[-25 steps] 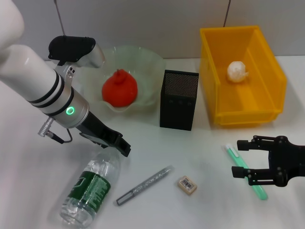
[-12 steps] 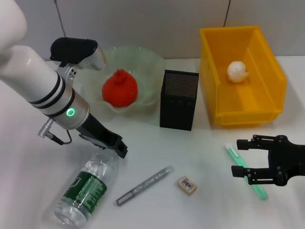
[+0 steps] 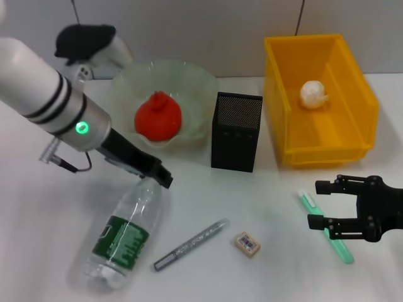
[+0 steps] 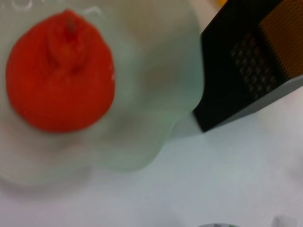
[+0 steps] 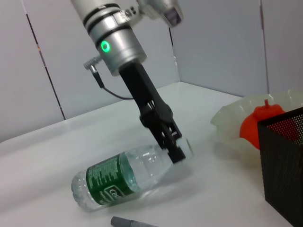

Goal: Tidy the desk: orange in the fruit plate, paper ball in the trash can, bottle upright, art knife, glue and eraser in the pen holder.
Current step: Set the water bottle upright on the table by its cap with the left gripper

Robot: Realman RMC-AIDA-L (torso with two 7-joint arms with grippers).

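Bottle (image 3: 119, 242) lies tilted on the white table (image 3: 252, 201), its neck raised and its base still down near the front edge. The left gripper (image 3: 158, 176) is clenched around the neck just below the cap; the right wrist view shows the same grip (image 5: 173, 144) with the cap end lifted off the surface.

Just beside the bottle's base end lies a grey pen-like glue stick (image 3: 192, 244), and next to that the small tan eraser (image 3: 247, 244). Behind them stands the black mesh pen holder (image 3: 236, 132), and to its left the pale-green fruit plate (image 3: 201, 82) with the orange (image 3: 158, 116) sitting in it. The yellow trash can (image 3: 359, 94) stands to the right of the pen holder, with the paper ball (image 3: 313, 93) inside.

The right gripper (image 3: 321, 204) hangs low at the table's right side with its fingers spread apart, just over a green art knife (image 3: 343, 251) that lies flat beneath it.
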